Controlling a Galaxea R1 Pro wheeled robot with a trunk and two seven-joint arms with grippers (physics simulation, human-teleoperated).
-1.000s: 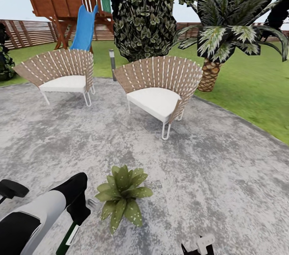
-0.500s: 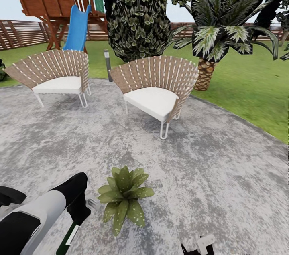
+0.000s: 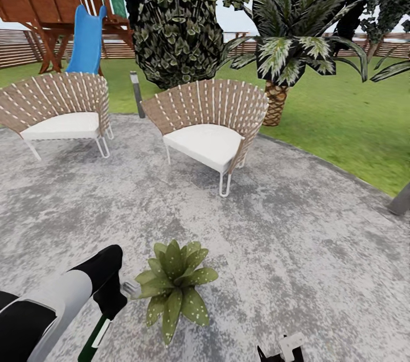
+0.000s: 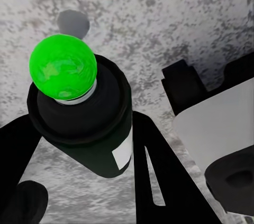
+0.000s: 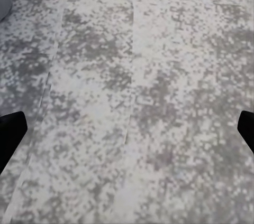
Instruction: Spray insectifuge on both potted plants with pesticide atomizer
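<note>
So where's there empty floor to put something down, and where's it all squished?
Bare patio lies right of the potted plant, running out to the lawn, and also between the plant and the two chairs. It is crowded at the plant's left, where the left gripper holds the pesticide atomizer beside the leaves.
</note>
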